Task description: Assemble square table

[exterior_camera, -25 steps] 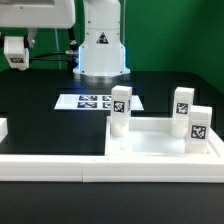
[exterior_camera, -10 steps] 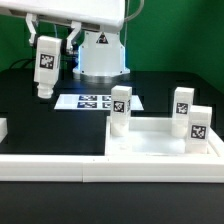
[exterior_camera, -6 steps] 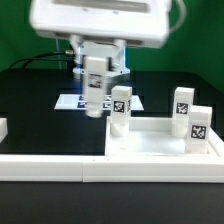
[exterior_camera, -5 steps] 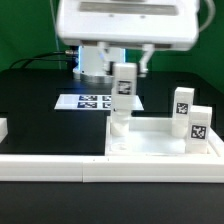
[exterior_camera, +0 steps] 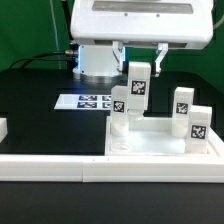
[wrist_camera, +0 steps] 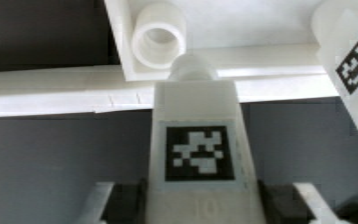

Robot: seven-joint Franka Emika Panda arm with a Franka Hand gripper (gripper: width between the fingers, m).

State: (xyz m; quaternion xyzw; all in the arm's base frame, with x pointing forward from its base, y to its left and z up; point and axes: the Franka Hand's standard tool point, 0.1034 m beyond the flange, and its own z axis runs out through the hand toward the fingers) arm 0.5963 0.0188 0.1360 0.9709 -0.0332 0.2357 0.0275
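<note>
In the exterior view, the arm's broad white wrist housing fills the upper middle, and below it the gripper (exterior_camera: 139, 62) hangs with its two fingers clamped on the top of a white leg block (exterior_camera: 138, 92) that bears a black-and-white tag on its face. This held leg block is upright and off the table, hanging above the square table slab (exterior_camera: 160, 148), just to the exterior view's right of another leg block (exterior_camera: 120, 112) that stands at the slab's back-left corner; the two overlap in the picture, and whether they touch cannot be told. The slab lies rim-up on the black table (exterior_camera: 40, 105), against the long low white border wall (exterior_camera: 60, 168) that runs along the front. Two more tagged leg blocks stand on the slab's right side, one further back (exterior_camera: 183, 106) and one nearer (exterior_camera: 200, 126). The marker board (exterior_camera: 88, 101) lies flat on the table behind the slab, in front of the robot's white base (exterior_camera: 101, 55). A small white piece (exterior_camera: 3, 128) sits at the exterior view's left edge. In the wrist view, the held leg block (wrist_camera: 197, 140) runs down the middle between the two fingers (wrist_camera: 108, 200), tag facing the camera, its rounded tip pointing toward the white slab (wrist_camera: 69, 92) below. The slab's empty leg socket, a ring with a round hole, shows beyond the tip, and another tagged block (wrist_camera: 350, 62) sits at the picture's edge.
</note>
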